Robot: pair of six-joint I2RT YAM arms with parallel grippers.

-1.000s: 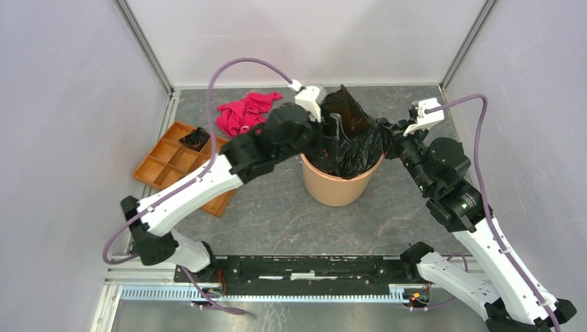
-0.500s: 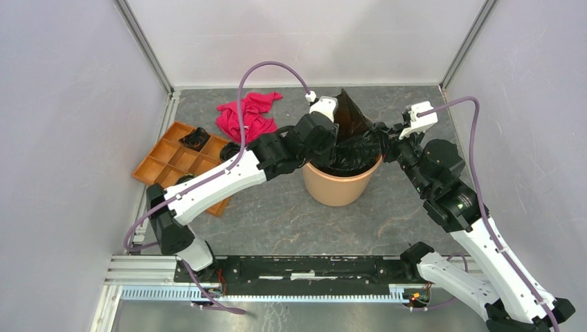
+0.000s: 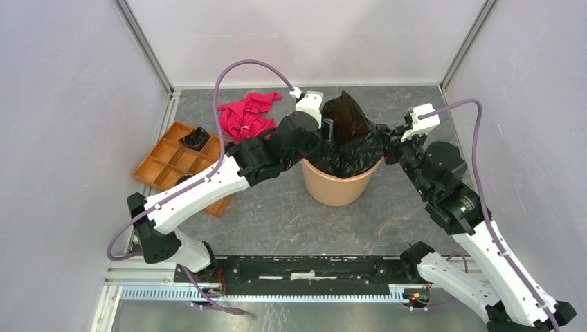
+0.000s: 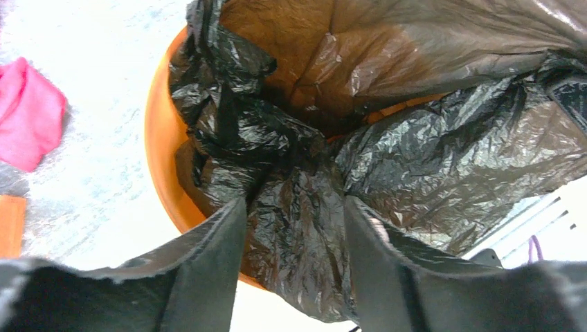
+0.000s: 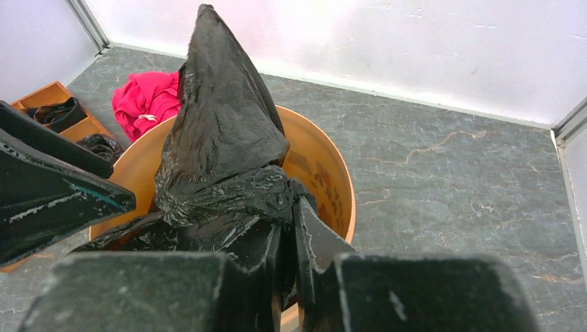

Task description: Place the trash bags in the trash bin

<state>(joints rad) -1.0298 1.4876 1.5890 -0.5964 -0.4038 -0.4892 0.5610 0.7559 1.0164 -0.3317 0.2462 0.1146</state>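
Over the trash bin (image 3: 338, 185), the right hand pinches the trash bags (image 3: 349, 142) bulging above its rim.

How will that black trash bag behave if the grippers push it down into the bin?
The trash bag is thin creased film, so it probably crumples limply. Its peak stands above the trash bin rim, so it may spring back. The shiny surface could slip.

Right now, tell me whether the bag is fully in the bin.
Partly in. The bag peaks above the bin rim, and film drapes over the edge, pinched by the right gripper.
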